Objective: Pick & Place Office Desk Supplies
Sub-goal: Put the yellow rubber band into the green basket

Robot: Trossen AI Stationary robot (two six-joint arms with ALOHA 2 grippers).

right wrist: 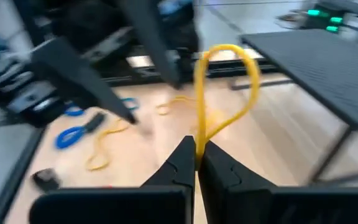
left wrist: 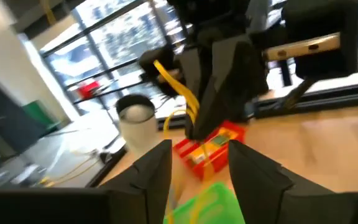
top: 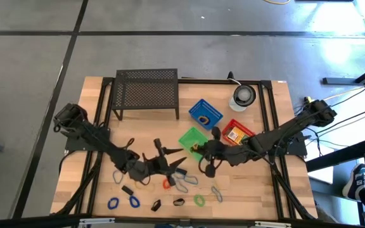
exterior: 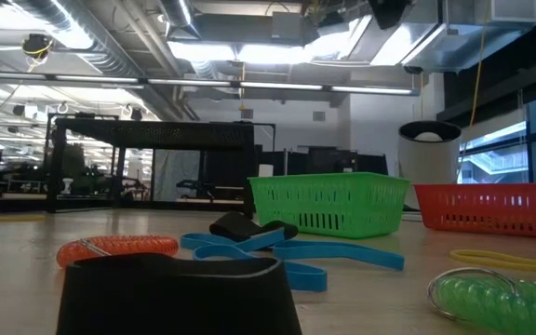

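A thin yellow loop (right wrist: 225,81) is in my right gripper (right wrist: 196,155), which is shut on it above the table's middle, over the green basket (top: 193,139). In the high view that gripper (top: 203,153) faces my left gripper (top: 170,162), which is open and touches nothing above the loose supplies. In the left wrist view, my left fingers (left wrist: 197,171) stand apart, facing the right gripper and the yellow loop (left wrist: 174,84). Blue loops (top: 122,202), a green loop (top: 199,200), an orange coil (exterior: 117,249), blue bands (exterior: 287,256) and black clips (top: 127,190) lie flat on the near table. My right gripper pinches the yellow loop between its two fingertips at one end of the loop (right wrist: 197,134). The fingers reach in from the table's right side. The rest of the loop stands out beyond the fingertips as an open oval, lifted clear of the table.
A black mesh rack (top: 146,92) stands at the far edge. A blue basket (top: 205,113), a red basket (top: 236,133) holding yellow-orange packets and a round white and grey object (top: 243,95) sit to the far right. A green coil (exterior: 501,298) and a yellow band (exterior: 510,259) lie near the low camera.
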